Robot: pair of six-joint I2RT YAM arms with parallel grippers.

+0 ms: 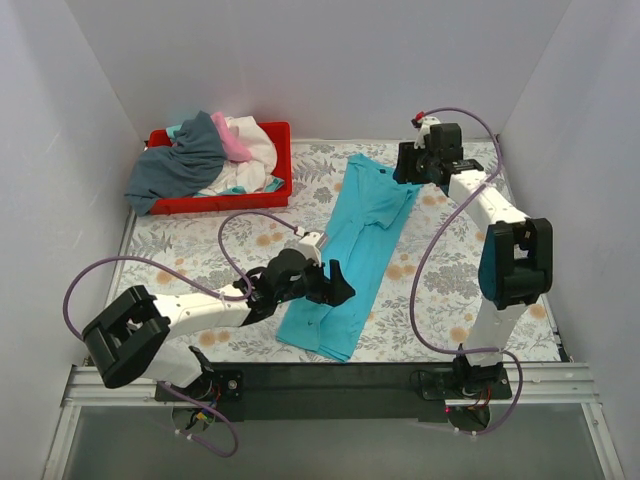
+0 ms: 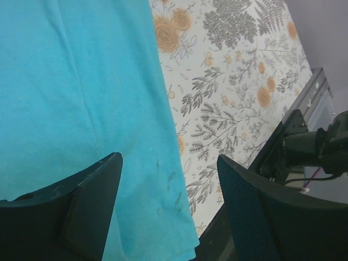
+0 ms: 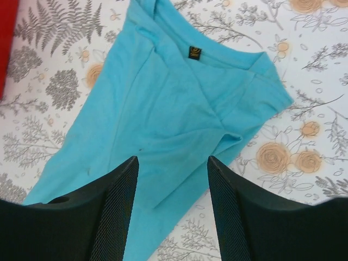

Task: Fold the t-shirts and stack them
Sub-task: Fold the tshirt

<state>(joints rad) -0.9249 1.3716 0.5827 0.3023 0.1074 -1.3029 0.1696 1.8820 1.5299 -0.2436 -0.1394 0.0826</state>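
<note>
A bright turquoise t-shirt (image 1: 357, 250) lies folded lengthwise into a long strip on the flowered table, collar end far, hem near. It also shows in the left wrist view (image 2: 81, 92) and in the right wrist view (image 3: 174, 103), collar label up. My left gripper (image 1: 338, 285) is open and empty, just above the strip's lower part near its hem. My right gripper (image 1: 408, 165) is open and empty, hovering by the collar end at its right side. Slate grey (image 1: 180, 165), white (image 1: 255, 150) and pink (image 1: 235, 143) shirts lie heaped in the tray.
A red plastic tray (image 1: 283, 165) stands at the far left with the heap spilling over its left rim. White walls close in the table on three sides. The black base rail (image 1: 330, 380) runs along the near edge.
</note>
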